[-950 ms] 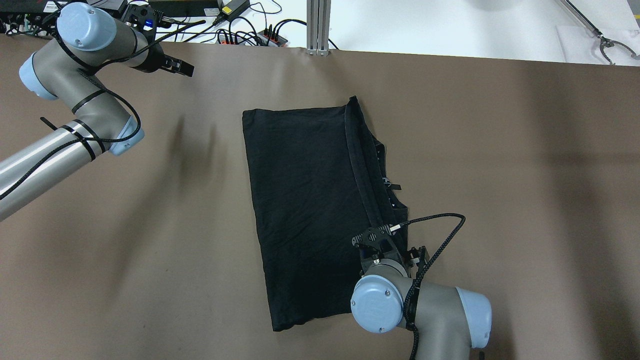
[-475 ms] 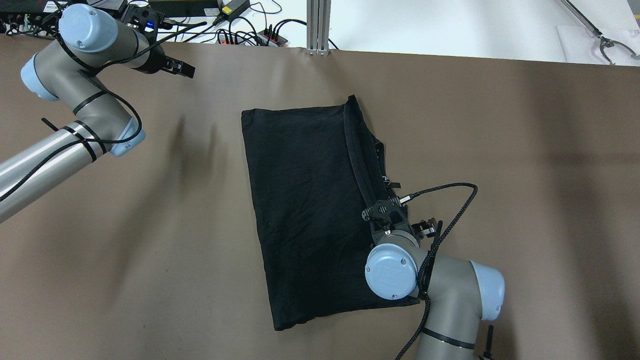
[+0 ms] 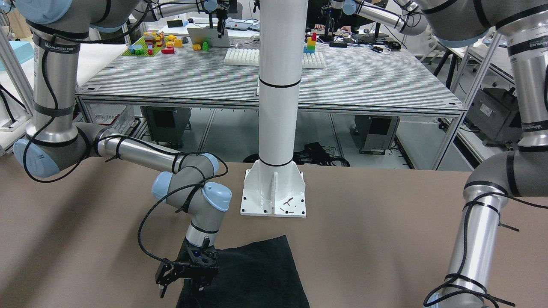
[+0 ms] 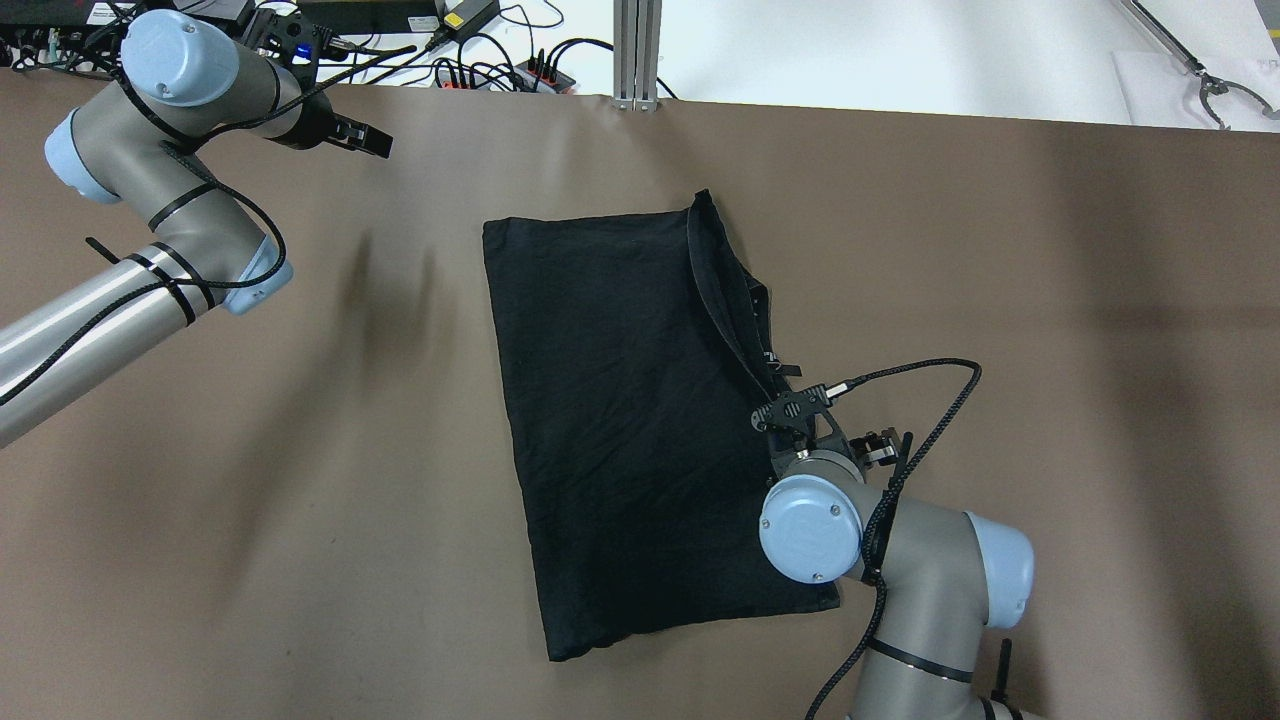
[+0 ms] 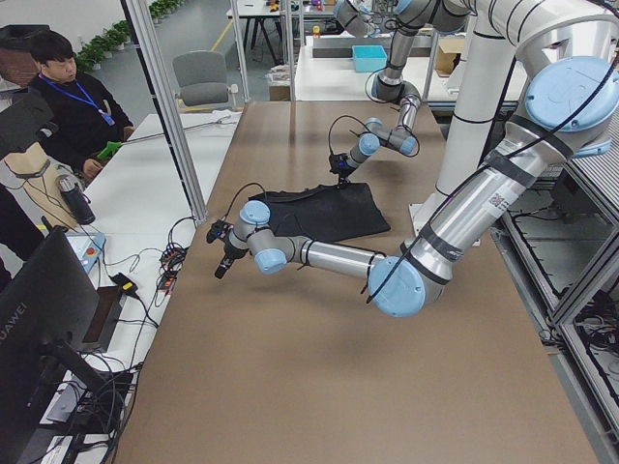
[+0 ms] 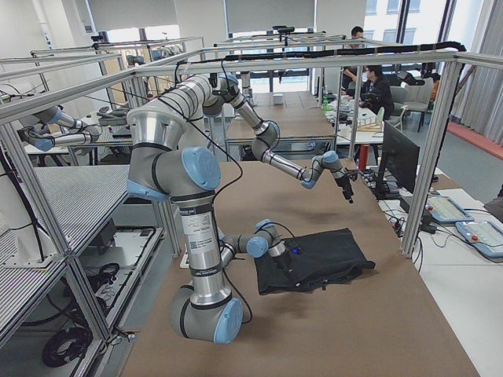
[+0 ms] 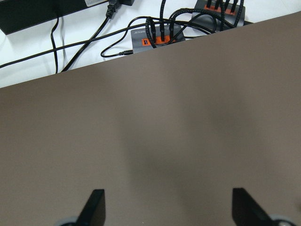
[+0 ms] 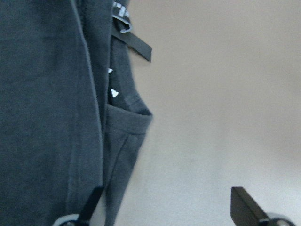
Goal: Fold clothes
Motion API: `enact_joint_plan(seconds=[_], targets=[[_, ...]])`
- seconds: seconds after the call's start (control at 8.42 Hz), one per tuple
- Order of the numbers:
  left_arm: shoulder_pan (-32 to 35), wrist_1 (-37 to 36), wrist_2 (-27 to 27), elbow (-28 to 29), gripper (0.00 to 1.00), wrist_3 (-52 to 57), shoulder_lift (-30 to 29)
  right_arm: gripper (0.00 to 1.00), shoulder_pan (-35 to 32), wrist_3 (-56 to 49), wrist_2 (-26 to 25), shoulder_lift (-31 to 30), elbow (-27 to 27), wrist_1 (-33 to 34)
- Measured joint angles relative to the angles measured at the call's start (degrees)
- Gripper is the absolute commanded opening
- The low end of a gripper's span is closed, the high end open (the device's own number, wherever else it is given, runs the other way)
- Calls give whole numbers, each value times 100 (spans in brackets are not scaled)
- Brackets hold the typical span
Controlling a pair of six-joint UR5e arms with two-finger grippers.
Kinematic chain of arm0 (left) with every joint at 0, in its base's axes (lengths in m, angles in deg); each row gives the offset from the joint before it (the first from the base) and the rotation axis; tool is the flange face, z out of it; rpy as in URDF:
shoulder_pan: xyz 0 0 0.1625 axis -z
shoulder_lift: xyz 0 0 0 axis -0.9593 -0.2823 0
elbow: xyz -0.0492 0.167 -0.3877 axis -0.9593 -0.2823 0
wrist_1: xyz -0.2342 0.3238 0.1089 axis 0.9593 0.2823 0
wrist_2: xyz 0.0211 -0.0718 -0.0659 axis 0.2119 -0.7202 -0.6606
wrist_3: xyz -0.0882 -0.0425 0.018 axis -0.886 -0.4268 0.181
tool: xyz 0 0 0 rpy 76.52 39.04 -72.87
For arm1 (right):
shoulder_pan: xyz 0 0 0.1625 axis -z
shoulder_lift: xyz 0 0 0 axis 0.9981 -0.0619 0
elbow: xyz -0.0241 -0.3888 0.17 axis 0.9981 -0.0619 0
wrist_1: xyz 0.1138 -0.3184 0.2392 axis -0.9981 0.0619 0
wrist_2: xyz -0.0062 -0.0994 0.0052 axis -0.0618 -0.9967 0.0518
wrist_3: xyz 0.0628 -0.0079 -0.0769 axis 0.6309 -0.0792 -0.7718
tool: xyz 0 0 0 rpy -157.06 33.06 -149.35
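Right gripper (image 8: 167, 207): jaws spread wide, empty — one fingertip over the black cloth (image 4: 620, 420) at its right edge, the other over bare table (image 4: 1000, 300).
Left gripper (image 4: 370, 140): jaws apart, holding nothing, near the table's far edge, well apart from the cloth.
Cloth: folded, flat at mid-table — hemmed flap along its right side.

You see the cloth mid-table, one arm at it, one far away.
The cloth (image 4: 620, 430) lies in the middle of your table (image 4: 1000, 300). The right gripper (image 8: 167, 212) hangs over the cloth's right edge, one finger above cloth, one above bare table. The left gripper (image 4: 368, 140) is well apart, by the far left corner, near the cables (image 4: 480, 70).
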Motion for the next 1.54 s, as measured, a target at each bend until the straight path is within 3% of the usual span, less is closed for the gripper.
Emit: enact_joint_plan(seconds=[0.48, 1.07, 1.54], targets=[[-1, 0, 0, -1, 95, -3, 0, 94, -215, -207, 95, -197, -1, -322], [1, 0, 0, -3, 95, -8, 2, 94, -317, -152, 443, 594, -13, -313], [4, 0, 0, -3, 95, -9, 7, 94, -118, -105, 483, 736, -503, -322]])
